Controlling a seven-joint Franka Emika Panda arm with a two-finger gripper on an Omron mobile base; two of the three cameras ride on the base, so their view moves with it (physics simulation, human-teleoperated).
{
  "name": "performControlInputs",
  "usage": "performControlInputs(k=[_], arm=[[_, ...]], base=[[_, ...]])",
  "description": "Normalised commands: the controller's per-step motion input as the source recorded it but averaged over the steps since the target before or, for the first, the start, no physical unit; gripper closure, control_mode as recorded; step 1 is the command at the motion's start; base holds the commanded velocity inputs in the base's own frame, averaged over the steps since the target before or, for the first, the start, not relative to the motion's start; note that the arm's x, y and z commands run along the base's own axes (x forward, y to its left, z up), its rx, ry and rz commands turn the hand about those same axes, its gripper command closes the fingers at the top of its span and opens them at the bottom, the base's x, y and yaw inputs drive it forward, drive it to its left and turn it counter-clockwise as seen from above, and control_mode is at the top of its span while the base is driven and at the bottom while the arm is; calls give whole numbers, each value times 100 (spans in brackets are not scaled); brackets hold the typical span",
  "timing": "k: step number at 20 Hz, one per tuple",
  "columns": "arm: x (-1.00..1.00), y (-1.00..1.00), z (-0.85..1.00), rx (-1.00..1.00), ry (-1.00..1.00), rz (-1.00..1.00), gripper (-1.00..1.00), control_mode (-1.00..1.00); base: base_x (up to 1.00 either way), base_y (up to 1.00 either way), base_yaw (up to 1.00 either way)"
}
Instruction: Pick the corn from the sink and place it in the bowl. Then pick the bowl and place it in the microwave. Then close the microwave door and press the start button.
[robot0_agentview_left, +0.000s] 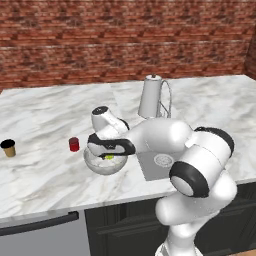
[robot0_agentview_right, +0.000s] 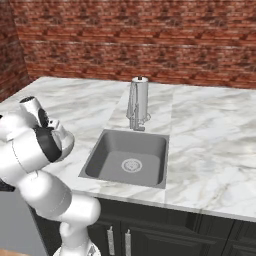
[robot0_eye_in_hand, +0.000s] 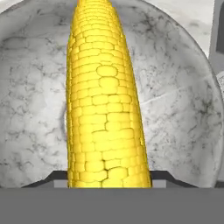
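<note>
A: Right, logging position first. Where is the corn sitting?

B: It is lying inside the bowl, lengthwise down the middle as the hand view is showing it, running from 12 o'clock to 6 o'clock. In the left base view a small yellow-green patch of it is peeking out under the gripper, within the bowl's rim.

A: Appearance?

B: Bright yellow cob, rows of blocky kernels, tapering toward 12 o'clock. It is showing as a yellow-green patch in the left base view.

A: And the bowl?

B: Wide, round, glassy, mottled grey-white with dark veining. It is standing on the marble counter, just beside the sink, at the sink's 9 o'clock in the left base view.

A: Pincer state?

B: The hand is hovering low over the bowl, and dark finger tips are flanking the cob's near end at 6 o'clock in the hand view. I cannot tell whether the jaws are gripping the cob or standing clear of it.

A: Other items?

B: A small red cup is standing near the bowl at its 10 o'clock; a tan cup is farther out at 9 o'clock. The sink basin is showing bare grey steel with its round drain.
</note>
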Motion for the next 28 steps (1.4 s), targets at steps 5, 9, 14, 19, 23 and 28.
performControlInputs(k=[5,9,14,19,23,28], arm=[[-37,-6,54,0,-14,0,-100,-100],[-43,-15,38,0,-6,-2,-100,-100],[-70,32,4,0,2,3,-100,-100],[2,8,-9,-8,0,2,-100,-100],[29,14,-30,-15,1,1,-100,-100],[35,12,-22,-12,4,2,-100,-100]], base=[[0,0,0],[0,0,0],[0,0,0],[0,0,0],[0,0,0],[0,0,0]])
